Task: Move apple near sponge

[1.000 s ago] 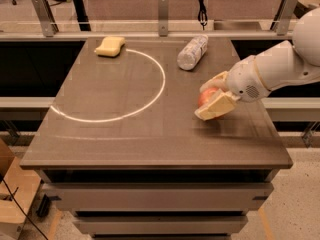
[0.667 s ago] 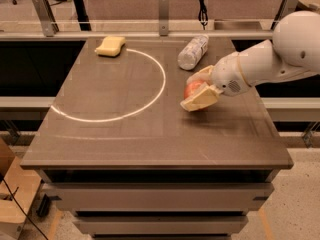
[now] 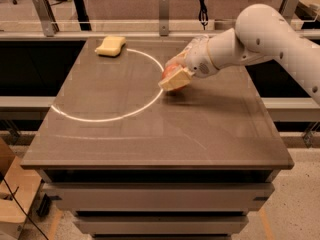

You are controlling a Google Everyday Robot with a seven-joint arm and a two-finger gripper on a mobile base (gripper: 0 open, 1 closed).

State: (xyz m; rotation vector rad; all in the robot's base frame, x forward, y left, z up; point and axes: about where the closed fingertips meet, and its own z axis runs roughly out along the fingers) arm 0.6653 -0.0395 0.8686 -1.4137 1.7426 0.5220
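My gripper (image 3: 174, 75) is over the middle of the table, a little right of centre, shut on the red apple (image 3: 170, 71). The apple shows between the cream pads, held just above the tabletop. The pale yellow sponge (image 3: 110, 46) lies at the table's far left corner, well to the upper left of the gripper. My white arm (image 3: 260, 31) reaches in from the right.
The brown table (image 3: 125, 134) carries a white arc of light (image 3: 135, 111) curving from the sponge side to the front left. A clear plastic bottle is mostly hidden behind my arm. Metal rails (image 3: 162, 14) run behind the table.
My gripper has carried the apple leftward and farther back, from the table's right side toward the centre, closer to the sponge. The arm now covers the bottle.
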